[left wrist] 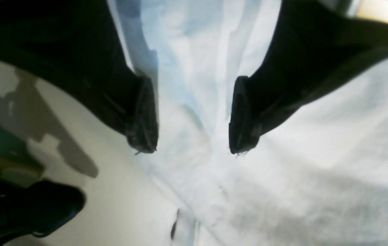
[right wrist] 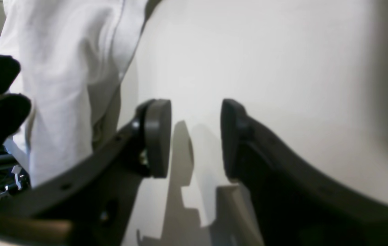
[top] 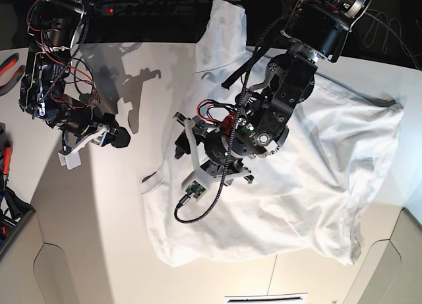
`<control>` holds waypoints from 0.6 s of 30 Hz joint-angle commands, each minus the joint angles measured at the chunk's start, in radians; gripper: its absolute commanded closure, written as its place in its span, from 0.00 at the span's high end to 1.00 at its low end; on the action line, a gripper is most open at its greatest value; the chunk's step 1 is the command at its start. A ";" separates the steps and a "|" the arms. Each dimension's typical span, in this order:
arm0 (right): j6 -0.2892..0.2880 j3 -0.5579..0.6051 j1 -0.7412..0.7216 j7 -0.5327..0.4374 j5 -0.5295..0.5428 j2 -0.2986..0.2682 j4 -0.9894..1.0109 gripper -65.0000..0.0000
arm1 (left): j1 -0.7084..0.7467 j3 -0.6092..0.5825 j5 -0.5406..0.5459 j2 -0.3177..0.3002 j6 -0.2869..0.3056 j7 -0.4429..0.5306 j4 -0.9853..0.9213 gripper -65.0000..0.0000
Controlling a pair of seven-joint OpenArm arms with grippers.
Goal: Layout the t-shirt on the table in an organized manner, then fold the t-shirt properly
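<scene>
The white t-shirt (top: 316, 165) lies rumpled and spread over the right half of the table (top: 99, 218), with one part running up to the far edge. My left gripper (top: 178, 136) hangs open over the shirt's left edge. In the left wrist view, the left gripper (left wrist: 192, 147) has wrinkled t-shirt (left wrist: 317, 136) below the gap and bare table (left wrist: 118, 191) to the left. My right gripper (top: 115, 136) stands open over bare table, left of the shirt. In the right wrist view, the right gripper (right wrist: 195, 136) holds nothing, and the t-shirt (right wrist: 64, 85) lies at the upper left.
Red-handled pliers (top: 8, 66) and a dark bin (top: 10, 218) sit at the table's left edge. A power strip (top: 132, 10) and cables run along the back. The table's front edge has angled corners (top: 39, 251).
</scene>
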State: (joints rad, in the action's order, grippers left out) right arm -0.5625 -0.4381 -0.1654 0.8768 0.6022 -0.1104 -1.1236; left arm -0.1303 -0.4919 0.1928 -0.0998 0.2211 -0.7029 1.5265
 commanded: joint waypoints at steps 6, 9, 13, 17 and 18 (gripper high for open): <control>-0.011 0.000 -0.014 -0.005 0.011 -0.008 -0.013 0.38 | -0.018 0.000 0.009 0.006 0.008 0.018 0.011 0.57; -0.011 0.000 -0.014 -0.005 0.012 -0.008 -0.013 0.38 | -0.014 0.000 0.013 0.005 0.008 0.017 0.009 0.57; -0.011 0.000 -0.014 -0.005 0.012 -0.008 -0.013 0.38 | -0.014 0.000 0.030 0.006 0.023 0.010 -0.010 0.57; -0.011 0.000 -0.014 -0.005 0.012 -0.008 -0.013 0.37 | -0.014 0.000 0.032 0.005 0.030 0.010 -0.030 0.56; -0.011 0.000 -0.014 -0.005 0.012 -0.008 -0.013 0.37 | -0.014 0.000 0.032 0.006 0.030 0.010 -0.034 0.54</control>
State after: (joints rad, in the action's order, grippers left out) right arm -0.5625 -0.4381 -0.1654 0.8768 0.6022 -0.1104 -1.1236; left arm -0.1272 -0.4919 0.2180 -0.0998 0.2478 -0.7101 1.4788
